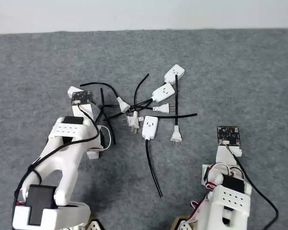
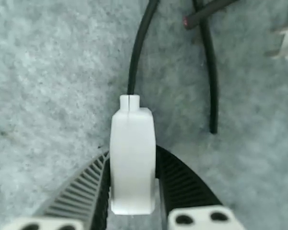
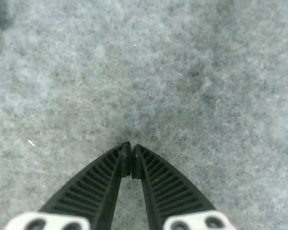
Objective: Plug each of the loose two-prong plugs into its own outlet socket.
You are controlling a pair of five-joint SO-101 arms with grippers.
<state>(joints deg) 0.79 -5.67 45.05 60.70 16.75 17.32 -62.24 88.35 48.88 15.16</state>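
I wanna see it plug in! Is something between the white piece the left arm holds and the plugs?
Yes: loose black cords lie between the white piece in the left gripper and the nearest plug.

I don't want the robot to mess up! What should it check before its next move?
1. Left gripper grips the white connector on both sides: ok.
2. Whether that connector is a plug or a socket: cannot tell, its front is hidden.
3. Right gripper free to help: ok, it is shut on nothing, over the grey carpet.
4. Black cords untangled: not ok, they cross in the middle pile.
5. A loose plug lying clear of the pile: ok.
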